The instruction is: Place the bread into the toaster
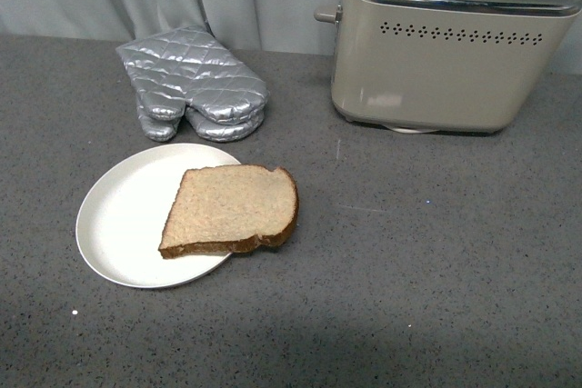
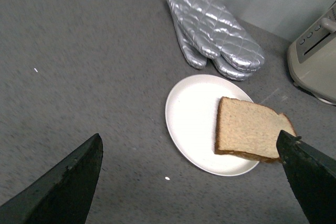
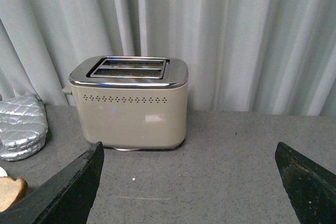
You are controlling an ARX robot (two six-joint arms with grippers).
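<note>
A slice of bread (image 1: 232,209) lies flat on a white plate (image 1: 118,224), its crust end hanging over the plate's right rim. The beige toaster (image 1: 446,52) stands at the back right, its two chrome slots empty and its lever knob on the left side. Neither arm shows in the front view. My left gripper (image 2: 189,182) hovers open above the counter, with the bread (image 2: 249,129) and plate (image 2: 191,114) just ahead of it. My right gripper (image 3: 189,182) is open with nothing between its fingers, facing the toaster (image 3: 131,103); a corner of the bread (image 3: 10,190) shows at the edge.
A silver quilted oven mitt (image 1: 195,84) lies behind the plate, left of the toaster. Grey speckled counter (image 1: 409,252) spreads in front of the toaster. A pale curtain (image 3: 236,35) hangs along the back.
</note>
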